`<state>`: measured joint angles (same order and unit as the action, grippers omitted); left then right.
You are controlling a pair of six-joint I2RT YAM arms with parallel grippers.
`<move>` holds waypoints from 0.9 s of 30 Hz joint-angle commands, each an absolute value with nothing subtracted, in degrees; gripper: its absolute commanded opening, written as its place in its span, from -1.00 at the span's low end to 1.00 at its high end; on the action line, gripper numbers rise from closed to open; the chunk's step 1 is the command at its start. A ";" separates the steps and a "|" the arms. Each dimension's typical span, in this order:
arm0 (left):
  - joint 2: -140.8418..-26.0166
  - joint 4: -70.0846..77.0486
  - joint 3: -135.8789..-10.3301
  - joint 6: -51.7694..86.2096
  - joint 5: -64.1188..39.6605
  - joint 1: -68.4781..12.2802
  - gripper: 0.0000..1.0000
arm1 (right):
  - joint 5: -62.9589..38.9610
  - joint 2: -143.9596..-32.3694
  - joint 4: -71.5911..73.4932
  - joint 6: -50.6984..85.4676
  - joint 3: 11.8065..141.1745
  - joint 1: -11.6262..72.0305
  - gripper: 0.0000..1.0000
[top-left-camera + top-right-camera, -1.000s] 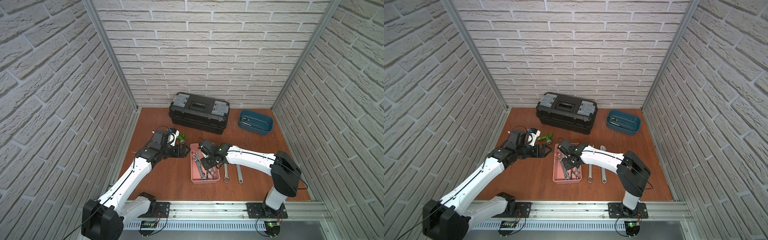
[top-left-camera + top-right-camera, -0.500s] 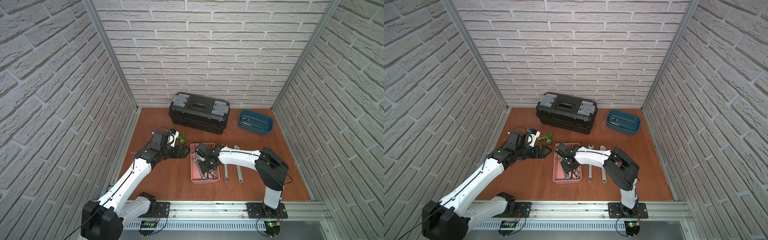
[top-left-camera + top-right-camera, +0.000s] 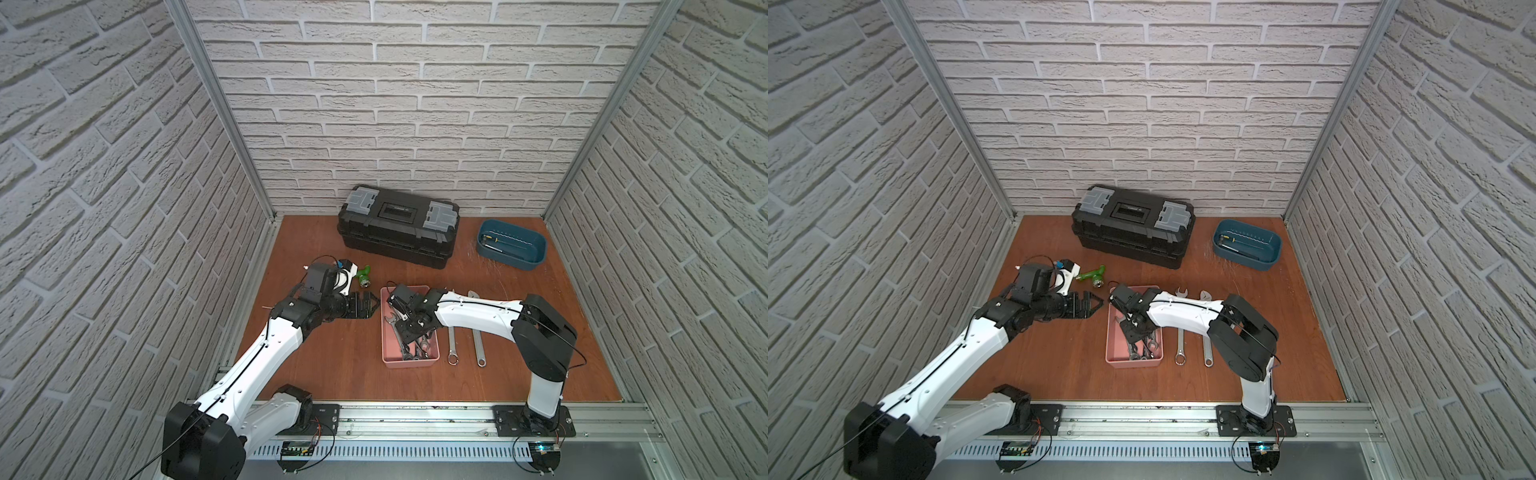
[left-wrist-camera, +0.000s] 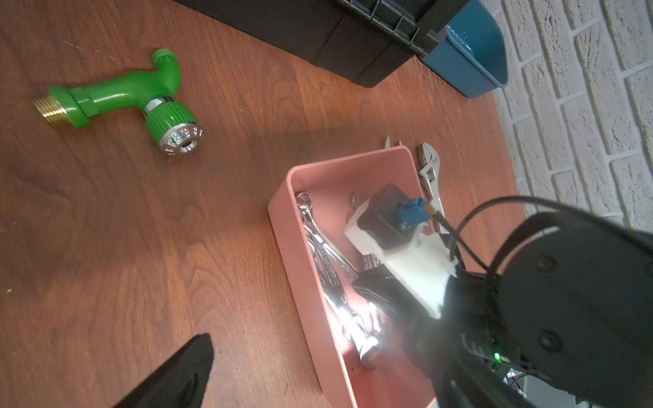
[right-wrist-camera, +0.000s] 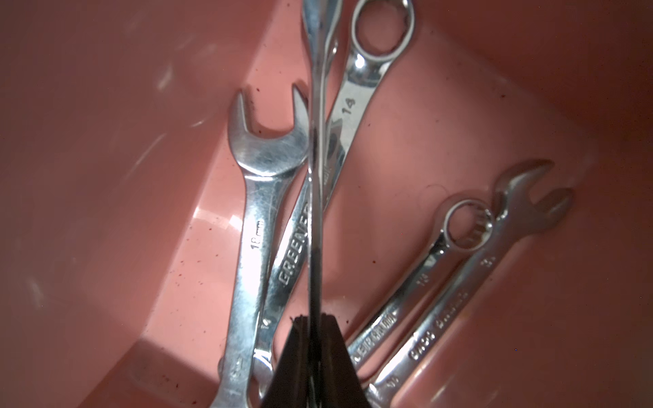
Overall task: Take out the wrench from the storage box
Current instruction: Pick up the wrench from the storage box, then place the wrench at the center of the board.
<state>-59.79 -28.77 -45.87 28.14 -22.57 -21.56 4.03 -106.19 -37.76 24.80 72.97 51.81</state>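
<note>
Wrench [image 5: 315,159]: slim chromed metal, stood on edge; long axis ran roughly near-far, inside storage box [image 3: 409,362].
Storage box: salmon-pink plastic, rounded corners.
Right tool [image 5: 312,332]: clamped the wrench.
Left tool [image 3: 374,305]: gaped wide, empty.

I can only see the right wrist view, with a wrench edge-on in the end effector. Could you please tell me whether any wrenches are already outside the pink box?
Observer: Yes. In both top views a slim wrench and an adjustable wrench lie side by side on the table, beside the pink box on the right arm's side.
Operator: Thank you. Where is the left end effector, please?
Observer: The left end effector is open and empty, close to the box's opposite wall. A green tap lies just beyond it, toward the black toolbox.
</note>
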 commanded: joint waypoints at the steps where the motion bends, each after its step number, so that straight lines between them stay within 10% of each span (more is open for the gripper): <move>1: -59.84 -27.87 -45.86 27.86 -22.83 -21.78 0.96 | 6.31 -99.78 -40.21 25.31 75.12 52.38 -0.90; 27: -65.67 -23.49 -48.99 29.71 -21.41 -25.79 0.97 | 6.96 -69.27 -47.66 24.10 56.52 32.87 -0.93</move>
<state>-65.06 -25.61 -47.53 29.69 -21.89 -25.12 6.02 -72.20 -47.22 27.49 58.63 35.59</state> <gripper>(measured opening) 0.983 0.119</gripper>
